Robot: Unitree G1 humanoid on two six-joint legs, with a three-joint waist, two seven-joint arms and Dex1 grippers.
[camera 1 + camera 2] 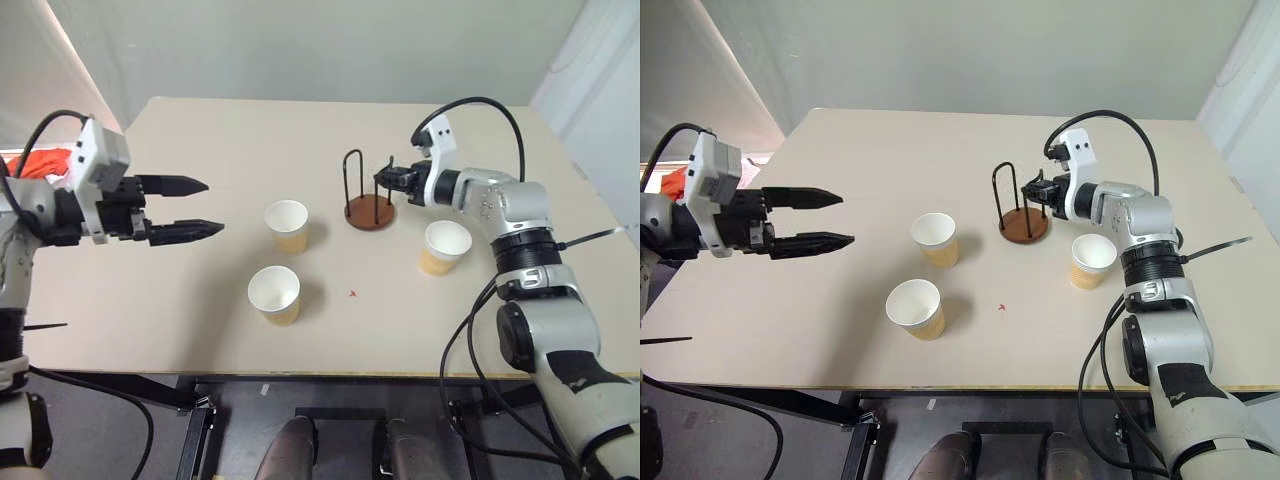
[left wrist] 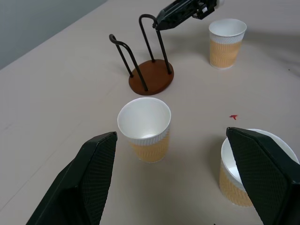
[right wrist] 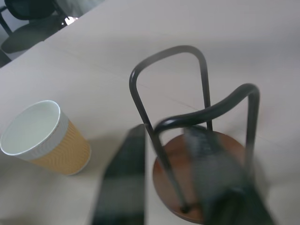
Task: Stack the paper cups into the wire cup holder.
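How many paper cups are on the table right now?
3, all upright on the table: one left of the wire cup holder, one nearer the front edge, one right of the holder.

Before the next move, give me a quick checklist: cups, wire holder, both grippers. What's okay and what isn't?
1. Wire cup holder upright on the table, nothing in it: ok.
2. Three paper cups standing upright and apart, far one, near one, right one: ok.
3. Any cup stacked in the holder yet: not ok, none.
4. Left gripper open and holding nothing, above the table left of the cups: ok.
5. Right gripper is at the holder's wire loop on its side; whether it grips the wire: cannot tell.
6. Holder's top free for a cup to drop in: not ok, the right gripper is close beside it.
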